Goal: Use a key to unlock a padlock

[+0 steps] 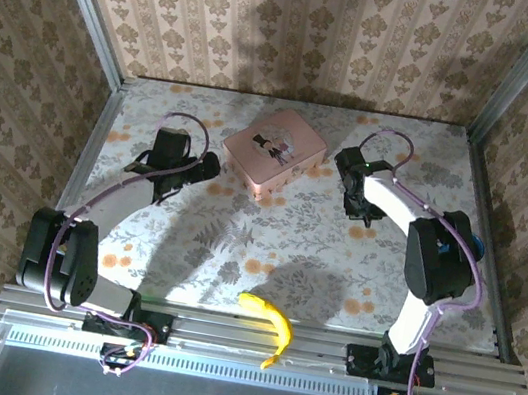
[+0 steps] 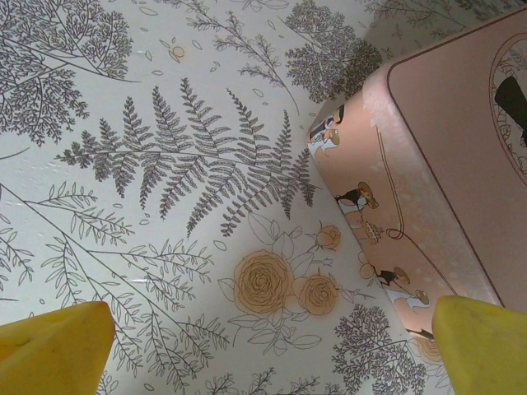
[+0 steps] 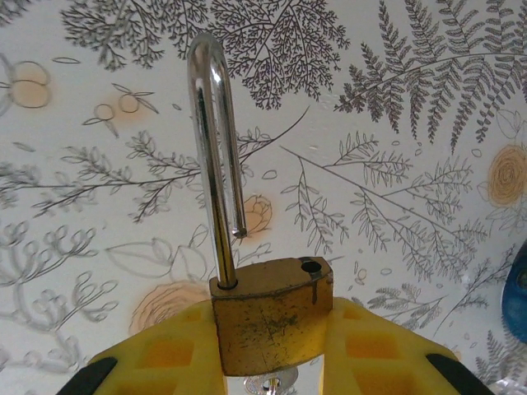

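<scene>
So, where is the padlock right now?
In the right wrist view, the padlock is clamped between the right tool's yellow fingers, shackle popped open, above the table; from above, that tool is right of the pink tin.

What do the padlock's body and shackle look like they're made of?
The padlock body looks like brass: dull gold, scuffed, dark-specked. Its shackle seems to be polished steel or chrome plate: mirror-bright with sharp reflections.

No lettering, number or brand mark can be read anywhere.
</scene>
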